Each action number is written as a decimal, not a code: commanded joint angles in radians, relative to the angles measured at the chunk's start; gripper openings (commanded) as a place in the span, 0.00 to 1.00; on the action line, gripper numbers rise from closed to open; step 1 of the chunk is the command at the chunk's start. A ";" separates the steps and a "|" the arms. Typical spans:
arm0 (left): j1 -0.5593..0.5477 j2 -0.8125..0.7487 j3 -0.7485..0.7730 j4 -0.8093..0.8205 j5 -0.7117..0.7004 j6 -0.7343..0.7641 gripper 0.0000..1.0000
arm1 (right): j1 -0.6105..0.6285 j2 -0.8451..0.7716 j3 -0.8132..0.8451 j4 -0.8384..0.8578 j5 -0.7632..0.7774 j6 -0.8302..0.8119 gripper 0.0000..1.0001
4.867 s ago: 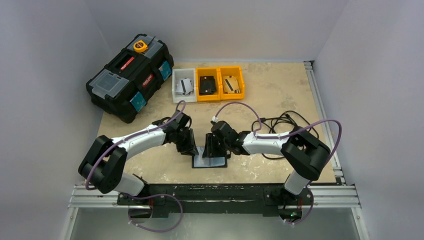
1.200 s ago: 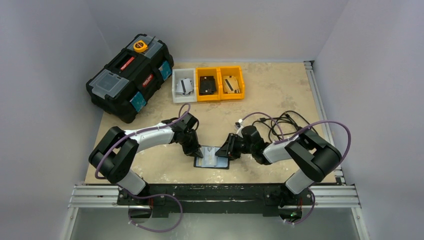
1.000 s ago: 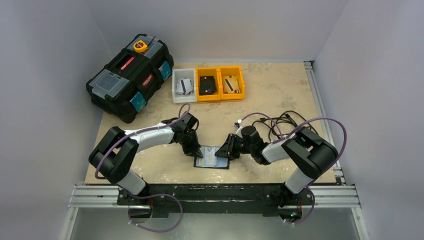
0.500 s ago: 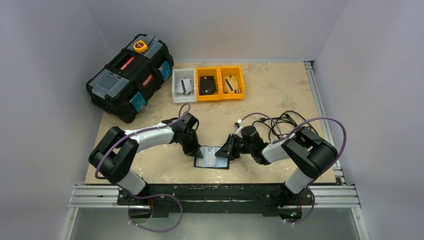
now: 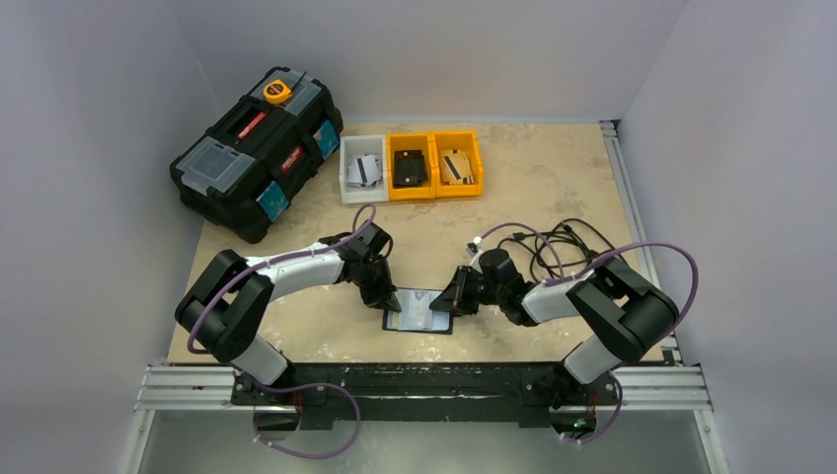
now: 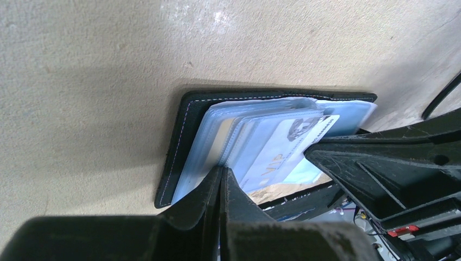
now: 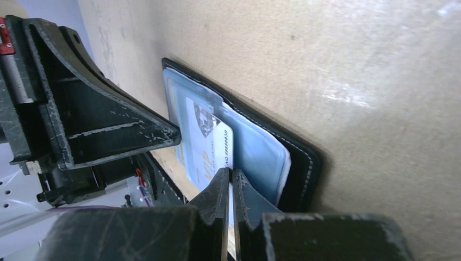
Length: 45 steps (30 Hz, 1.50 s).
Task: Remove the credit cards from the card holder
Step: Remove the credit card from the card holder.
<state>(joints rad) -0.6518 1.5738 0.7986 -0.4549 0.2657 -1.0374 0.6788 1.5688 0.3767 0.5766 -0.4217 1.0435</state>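
On the bench [image 5: 553,178], between two tools, lies one holder [image 6: 176,147]. It is black and leather-like, with pale stitching along its rim, and is spread open flat. Inside it is a stack of clear bluish sleeves [image 6: 217,130]; there are several, but the exact count cannot be told. One card [image 7: 212,152] shows plainly. It is white to pale blue, printed with "VIP" and a small dark picture, and its right end shows beyond a sleeve. Whether more cards sit in the other sleeves cannot be told.

The left tool [image 6: 223,174] is at the holder's left end with its fingers together and their tips at the edge of the sleeves. Whether a sleeve is nipped between them cannot be told. The right tool [image 7: 229,176] is at the holder's right end, pressed together on the card's edge, with a thin pale strip showing between its fingers.

Beyond the holder stands a row of three bins [image 5: 411,195], one white and two yellow, each with small items inside. Beyond the holder to the left is one black toolbox [image 5: 252,158], with one yellow tape measure [image 5: 277,91] on its lid. One tangle of black cable [image 5: 553,242] lies right of the holder.
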 commanded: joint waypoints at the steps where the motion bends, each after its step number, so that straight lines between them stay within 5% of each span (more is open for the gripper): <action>1: -0.002 0.046 -0.042 -0.057 -0.166 0.027 0.00 | -0.016 -0.028 -0.023 -0.054 0.035 -0.034 0.00; 6: -0.002 0.045 -0.042 -0.057 -0.162 0.034 0.00 | -0.024 -0.029 -0.031 -0.055 0.034 -0.039 0.00; 10: -0.002 0.047 -0.042 -0.052 -0.158 0.036 0.00 | -0.026 -0.014 -0.035 -0.009 0.009 -0.034 0.27; 14: -0.002 0.053 -0.038 -0.047 -0.152 0.039 0.00 | -0.025 0.016 -0.029 0.024 0.002 -0.028 0.35; 26: -0.004 0.062 -0.025 -0.048 -0.143 0.047 0.00 | -0.025 0.110 -0.028 0.140 -0.040 0.011 0.20; 32: -0.004 0.061 -0.028 -0.057 -0.153 0.040 0.00 | -0.025 0.063 -0.044 0.092 -0.026 0.005 0.00; 45: -0.003 0.055 -0.039 -0.056 -0.162 0.031 0.00 | -0.040 -0.022 -0.044 -0.058 0.020 -0.048 0.00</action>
<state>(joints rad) -0.6518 1.5799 0.8051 -0.4603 0.2680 -1.0302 0.6487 1.5703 0.3511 0.6113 -0.4404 1.0435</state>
